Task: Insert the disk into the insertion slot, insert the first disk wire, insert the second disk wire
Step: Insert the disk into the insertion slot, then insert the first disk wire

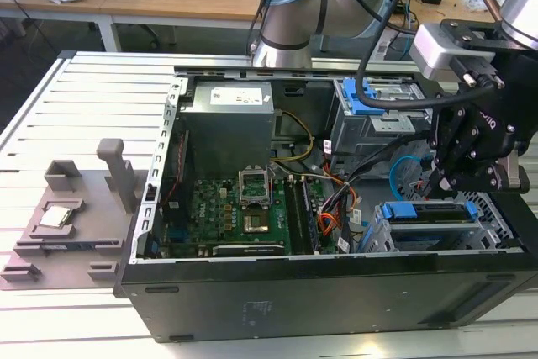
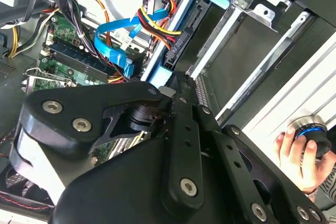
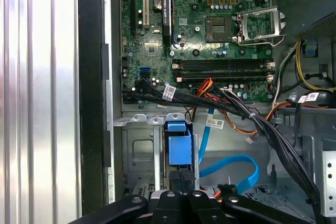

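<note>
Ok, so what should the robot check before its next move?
1. Disk lying in the insertion slot: ok.
2. End effector close above the disk: ok.
3. Blue wire plugged into the disk: cannot tell.
4. Person's hand outside the case: ok.
5. Whether the end effector holds anything: cannot tell.

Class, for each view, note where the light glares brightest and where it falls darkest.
Exterior view: glare washes out the slatted table; the computer case is dark. First wrist view: bright bands streak the slatted table, the motherboard evenly lit. Second wrist view: the gripper looms dark against a pale metal frame.
</note>
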Tool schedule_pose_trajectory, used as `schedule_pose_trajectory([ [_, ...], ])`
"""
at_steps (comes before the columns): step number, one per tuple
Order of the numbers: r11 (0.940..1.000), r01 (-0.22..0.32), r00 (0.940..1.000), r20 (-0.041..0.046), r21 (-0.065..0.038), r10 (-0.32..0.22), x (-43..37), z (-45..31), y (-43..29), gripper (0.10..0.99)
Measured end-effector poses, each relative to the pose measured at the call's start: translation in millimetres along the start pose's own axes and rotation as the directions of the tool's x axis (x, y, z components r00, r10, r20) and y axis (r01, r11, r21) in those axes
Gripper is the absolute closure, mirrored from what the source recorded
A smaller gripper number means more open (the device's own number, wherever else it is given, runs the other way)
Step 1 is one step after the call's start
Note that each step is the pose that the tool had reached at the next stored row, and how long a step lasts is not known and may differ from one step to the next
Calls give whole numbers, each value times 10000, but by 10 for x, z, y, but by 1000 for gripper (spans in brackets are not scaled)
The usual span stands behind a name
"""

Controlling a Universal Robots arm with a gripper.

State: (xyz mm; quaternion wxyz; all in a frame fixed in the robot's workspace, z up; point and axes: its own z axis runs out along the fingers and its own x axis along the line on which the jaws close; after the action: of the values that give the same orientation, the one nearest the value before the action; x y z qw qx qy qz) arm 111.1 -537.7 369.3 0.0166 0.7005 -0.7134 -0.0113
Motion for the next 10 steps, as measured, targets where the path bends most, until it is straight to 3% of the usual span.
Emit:
schedule_pose_trajectory([
  [5,10000,0,10000,0,0,0,0,2,0,980],
  [10,10000,0,10000,0,0,0,-1,0,-63,980],
])
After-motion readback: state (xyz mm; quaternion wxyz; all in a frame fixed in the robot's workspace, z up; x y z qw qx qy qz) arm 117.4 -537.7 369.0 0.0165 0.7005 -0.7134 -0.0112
